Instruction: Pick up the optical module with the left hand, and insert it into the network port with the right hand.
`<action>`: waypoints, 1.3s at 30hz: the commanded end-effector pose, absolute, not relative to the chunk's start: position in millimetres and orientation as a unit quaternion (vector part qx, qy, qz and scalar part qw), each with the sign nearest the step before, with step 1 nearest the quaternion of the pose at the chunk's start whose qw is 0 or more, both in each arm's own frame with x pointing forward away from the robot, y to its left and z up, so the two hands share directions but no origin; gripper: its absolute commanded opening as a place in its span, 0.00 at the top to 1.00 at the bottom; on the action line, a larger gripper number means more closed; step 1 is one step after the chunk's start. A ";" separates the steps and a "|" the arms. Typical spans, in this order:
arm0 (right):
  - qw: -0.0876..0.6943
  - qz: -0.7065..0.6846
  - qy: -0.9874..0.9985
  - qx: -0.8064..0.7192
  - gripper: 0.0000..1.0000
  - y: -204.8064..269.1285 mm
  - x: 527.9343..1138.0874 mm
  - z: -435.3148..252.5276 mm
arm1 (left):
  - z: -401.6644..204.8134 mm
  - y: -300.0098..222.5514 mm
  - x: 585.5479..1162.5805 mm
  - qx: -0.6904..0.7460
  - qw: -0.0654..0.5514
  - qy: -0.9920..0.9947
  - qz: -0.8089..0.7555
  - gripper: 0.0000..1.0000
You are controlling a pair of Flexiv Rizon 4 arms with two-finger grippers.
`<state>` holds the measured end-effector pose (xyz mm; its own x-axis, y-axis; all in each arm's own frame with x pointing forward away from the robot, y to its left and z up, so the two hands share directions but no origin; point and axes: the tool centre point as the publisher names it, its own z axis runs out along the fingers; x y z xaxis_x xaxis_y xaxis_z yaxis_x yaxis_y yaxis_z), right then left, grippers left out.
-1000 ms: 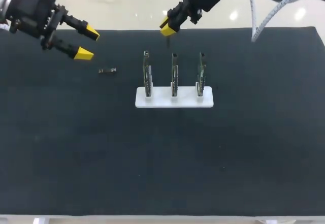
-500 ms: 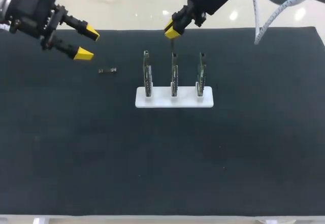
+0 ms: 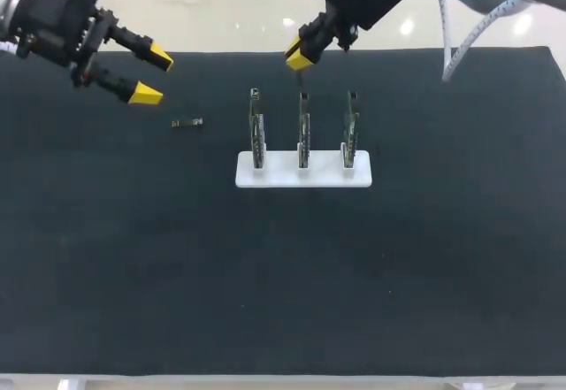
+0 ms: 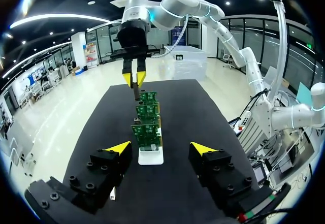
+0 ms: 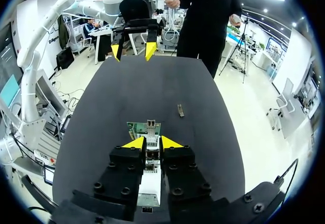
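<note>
Change since 1 s ago is small: R gripper point(image 3: 298, 54) has slid a touch toward the head view's right and sits approx. where it was 0.5 s ago, over the far edge of the black mat point(image 3: 442, 275). Its yellow tips are clenched nearly together on a held module point(image 3: 299, 73), a thin dark piece hanging below them. In the head view the piece ends just short of the far end of the middle board point(image 3: 303, 129), one of three upright boards in the white base point(image 3: 303, 171). R wrist view: fingers sit either side of that piece, w/ a board's port point(image 5: 151, 124) just ahead of the tips.

L gripper point(image 3: 152, 74) hasn't moved. It hangs over the mat's far-left corner, fingers spread wide, nothing btwn them.

Optical module point(image 3: 187, 123) lies flat on the mat in the same spot as before, btwn L gripper and the left board point(image 3: 256, 129), touching neither.
</note>
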<state>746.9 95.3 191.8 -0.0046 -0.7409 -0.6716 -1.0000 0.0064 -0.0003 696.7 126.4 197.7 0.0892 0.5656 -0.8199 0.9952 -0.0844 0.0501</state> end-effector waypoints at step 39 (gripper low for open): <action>0.262 0.253 0.671 -0.646 1.00 92.3 740.5 183.8 | 197.7 126.0 695.5 0.660 0.330 0.592 -0.324 0.00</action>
<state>742.8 92.3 184.1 -0.0267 -0.7340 -0.6786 -0.9995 0.0317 0.0050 696.7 126.4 197.7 0.0893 0.5657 -0.8198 0.9952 -0.0845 0.0501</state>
